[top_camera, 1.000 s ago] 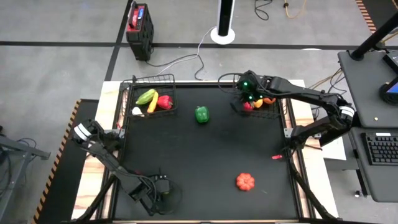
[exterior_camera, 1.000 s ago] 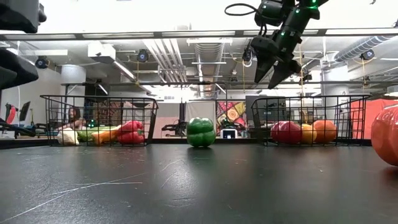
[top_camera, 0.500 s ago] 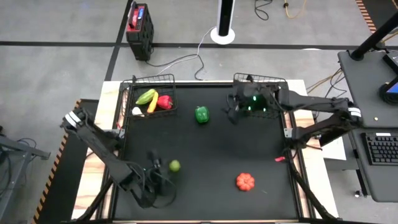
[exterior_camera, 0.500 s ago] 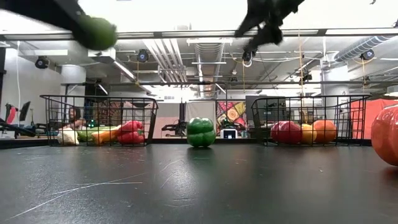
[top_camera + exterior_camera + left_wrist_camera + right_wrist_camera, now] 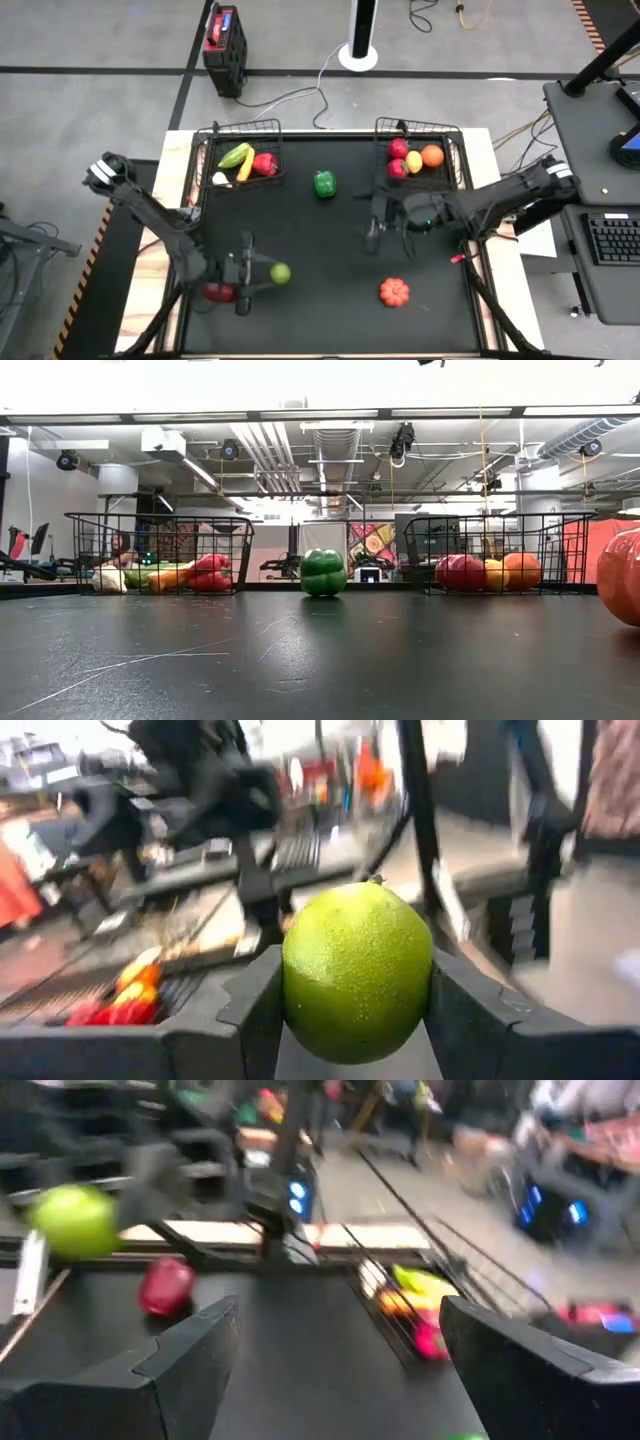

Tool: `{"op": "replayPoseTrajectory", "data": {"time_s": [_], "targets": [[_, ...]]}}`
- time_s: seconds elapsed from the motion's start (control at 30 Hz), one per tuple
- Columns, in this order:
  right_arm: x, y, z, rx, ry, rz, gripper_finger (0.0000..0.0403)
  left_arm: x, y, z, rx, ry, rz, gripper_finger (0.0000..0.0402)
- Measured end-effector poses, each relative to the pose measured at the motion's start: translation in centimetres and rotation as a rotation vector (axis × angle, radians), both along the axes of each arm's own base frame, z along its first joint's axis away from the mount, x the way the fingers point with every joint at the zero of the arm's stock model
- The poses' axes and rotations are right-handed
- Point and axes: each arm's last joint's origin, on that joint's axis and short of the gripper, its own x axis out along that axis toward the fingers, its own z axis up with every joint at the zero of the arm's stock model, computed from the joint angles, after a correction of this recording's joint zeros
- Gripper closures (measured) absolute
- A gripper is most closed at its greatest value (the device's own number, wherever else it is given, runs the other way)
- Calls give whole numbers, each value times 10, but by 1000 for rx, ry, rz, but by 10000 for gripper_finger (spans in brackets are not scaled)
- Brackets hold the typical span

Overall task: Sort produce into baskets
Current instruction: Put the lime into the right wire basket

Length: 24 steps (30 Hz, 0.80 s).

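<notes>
Green lime now rides clamped in the left gripper, lifted off the near-left table; a red piece sits uncovered beside it. Right gripper, jaws wide and empty, has left the right basket for mid-table; another pick looks likely.

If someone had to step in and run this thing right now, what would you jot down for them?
Left gripper: shut on a green lime, held above the near-left table.
Right gripper: open, empty, over mid-table.
Left basket: several pieces in it, red, yellow and green among them.
Right basket: red, yellow and orange pieces.
Left to sort: the lime, green pepper, orange pumpkin, red piece by the left arm.
</notes>
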Motion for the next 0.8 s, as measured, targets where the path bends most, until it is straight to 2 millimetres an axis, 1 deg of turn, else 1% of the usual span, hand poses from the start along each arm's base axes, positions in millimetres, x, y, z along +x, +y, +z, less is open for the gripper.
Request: {"op": "replayPoseTrajectory", "data": {"time_s": [0.1, 0.17, 0.23, 0.3, 0.37, 0.47, 0.57, 0.63, 0.73, 0.8], "targets": [[5, 14, -14, -38, -55, 51, 71, -6, 8, -11, -65, -95, -19, 224], [11, 21, -26, -47, -81, 83, 71, -9, 11, -16, -83, -116, -17, 224], [20, 27, -37, -64, -113, 160, 71, -10, 12, -20, -80, -111, -19, 224], [30, 33, -50, -90, -122, 237, 71, -10, 13, -21, -91, -111, -18, 224], [41, 40, -64, -128, -122, 267, 71, -9, 13, -20, -119, -113, -11, 224], [59, 52, -78, -220, -82, 245, 73, -5, 18, -12, -267, -137, 48, 224], [76, 68, -80, -352, -58, 165, 80, -1, 27, -2, -459, -177, 78, 224], [86, 80, -79, -462, -38, 100, 86, 1, 32, 2, -557, -187, 51, 224], [100, 94, -75, -603, -8, 8, 97, 2, 36, -2, -660, -163, 3, 224], [110, 99, -71, -654, 4, -41, 103, 3, 37, -4, -705, -149, -4, 224]]}}
